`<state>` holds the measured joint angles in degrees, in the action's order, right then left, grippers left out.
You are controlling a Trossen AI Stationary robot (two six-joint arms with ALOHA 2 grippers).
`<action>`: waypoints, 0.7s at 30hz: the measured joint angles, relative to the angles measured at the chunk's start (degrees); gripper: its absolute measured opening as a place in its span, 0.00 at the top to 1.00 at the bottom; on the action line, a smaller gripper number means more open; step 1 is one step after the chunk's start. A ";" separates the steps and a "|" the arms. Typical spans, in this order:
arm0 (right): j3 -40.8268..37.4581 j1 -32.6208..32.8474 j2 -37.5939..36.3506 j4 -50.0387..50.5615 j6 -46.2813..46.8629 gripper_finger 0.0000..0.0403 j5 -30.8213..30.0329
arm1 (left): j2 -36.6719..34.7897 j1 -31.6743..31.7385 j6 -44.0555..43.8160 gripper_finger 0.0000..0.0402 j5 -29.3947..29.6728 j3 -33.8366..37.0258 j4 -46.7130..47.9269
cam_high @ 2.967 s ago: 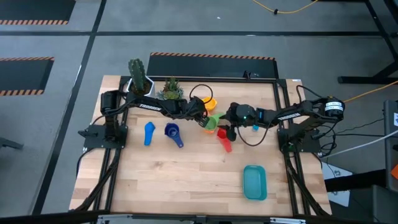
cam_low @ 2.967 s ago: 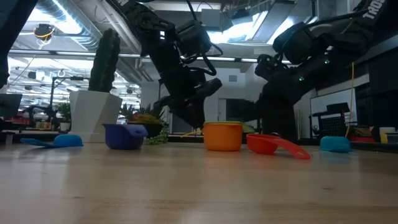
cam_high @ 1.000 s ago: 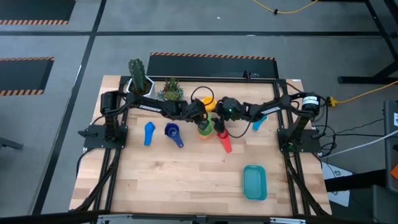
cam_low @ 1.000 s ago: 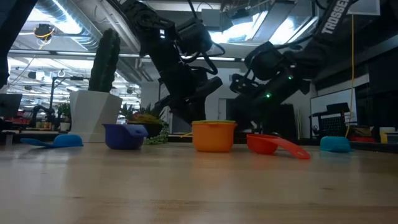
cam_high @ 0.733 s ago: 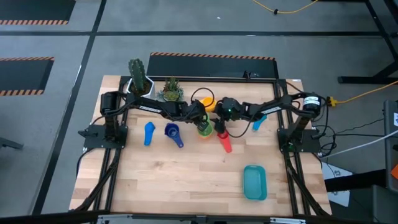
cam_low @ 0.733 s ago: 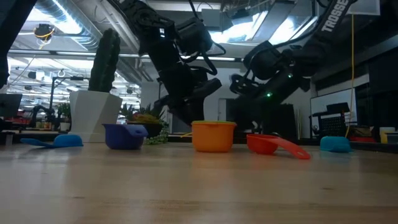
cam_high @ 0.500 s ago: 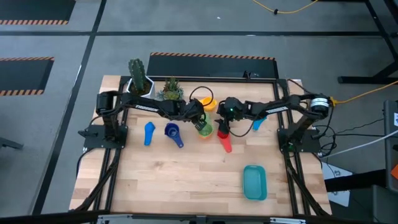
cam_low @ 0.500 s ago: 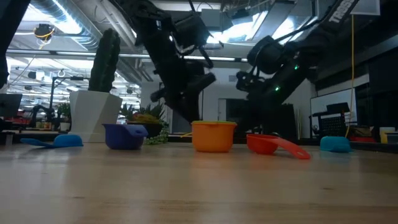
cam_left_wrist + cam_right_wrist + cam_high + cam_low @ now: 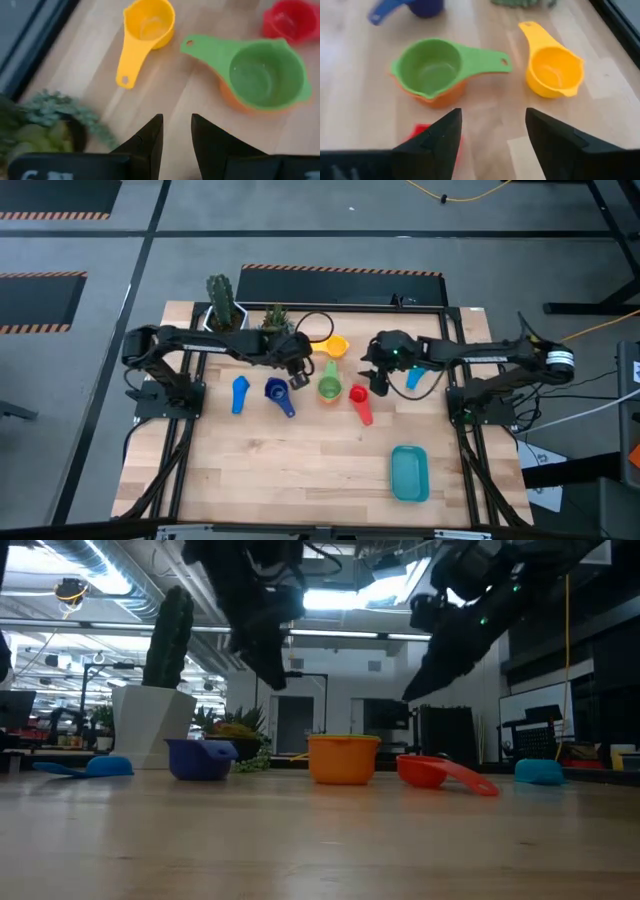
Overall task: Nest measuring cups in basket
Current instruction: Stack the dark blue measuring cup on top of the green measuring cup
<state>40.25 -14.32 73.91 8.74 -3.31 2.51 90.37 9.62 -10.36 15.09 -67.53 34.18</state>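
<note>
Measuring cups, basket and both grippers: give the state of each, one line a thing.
green cup: upright, nested in the orange cup
orange cup: upright on the table, holds the green cup
yellow cup: upright, alone
red cup: upright, alone
dark blue cup: upright, alone
light blue cup: alone on the table
basket: empty
left gripper: open, empty
right gripper: open, empty

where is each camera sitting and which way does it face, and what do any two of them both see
High view: above the table, looking straight down; shows both arms, left tool and right tool.
Low view: at tabletop height, looking level across at the orange cup; both arms hang above.
Left wrist view: on the left arm, looking down past its own open fingers at the green cup.
Right wrist view: on the right arm, past its open fingers.
Shared: both wrist views show the green cup nested in the orange one, and the yellow cup.
</note>
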 joint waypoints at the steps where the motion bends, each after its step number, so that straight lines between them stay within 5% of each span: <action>1: -0.02 0.38 -0.63 0.13 -0.03 0.44 0.39 | -0.71 -0.01 2.20 0.77 -0.13 0.00 0.64; 11: -0.09 4.50 -0.16 -1.23 0.34 0.44 3.27 | -3.56 0.02 20.90 0.77 -2.19 0.07 13.88; 21: -0.04 6.72 0.21 -2.22 1.53 0.44 3.21 | -0.98 0.12 23.38 0.77 -7.30 0.06 16.32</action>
<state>40.21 -7.60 74.13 6.52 -1.78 5.72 89.39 9.73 13.02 7.80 -67.46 50.50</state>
